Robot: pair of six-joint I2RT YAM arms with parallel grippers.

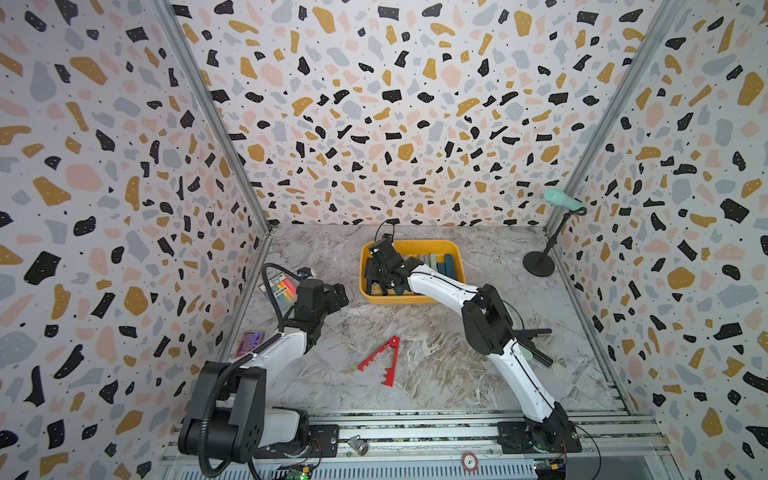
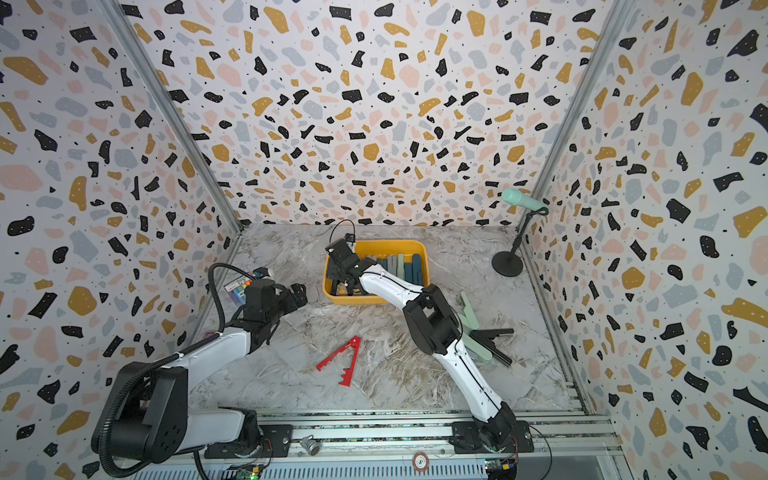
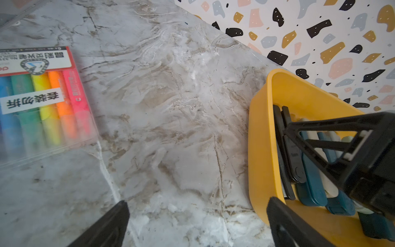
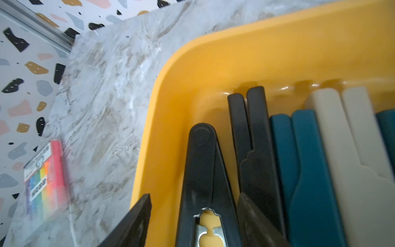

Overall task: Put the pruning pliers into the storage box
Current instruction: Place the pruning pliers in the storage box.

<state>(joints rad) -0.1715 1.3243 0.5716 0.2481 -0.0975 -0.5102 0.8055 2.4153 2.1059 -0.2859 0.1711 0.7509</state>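
In a top view, notched red V-shaped pruning pliers (image 1: 380, 361) lay on the marble surface (image 1: 436, 353), apex toward the mustard-yellow plastic storage box (image 1: 455, 253), about equally near the left gripper (image 1: 340, 293) and the right gripper (image 1: 380, 286). Left wrist: left jaws stood wide, empty. Right wrist: right jaws stood parted astride black pliers (image 4: 203, 171) inside the box.

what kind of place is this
Probably a robot data-collection booth: patterned walls enclose a marble-look tabletop, the left arm and right arm are bolted to an aluminium rail, and a microphone stands in one corner.
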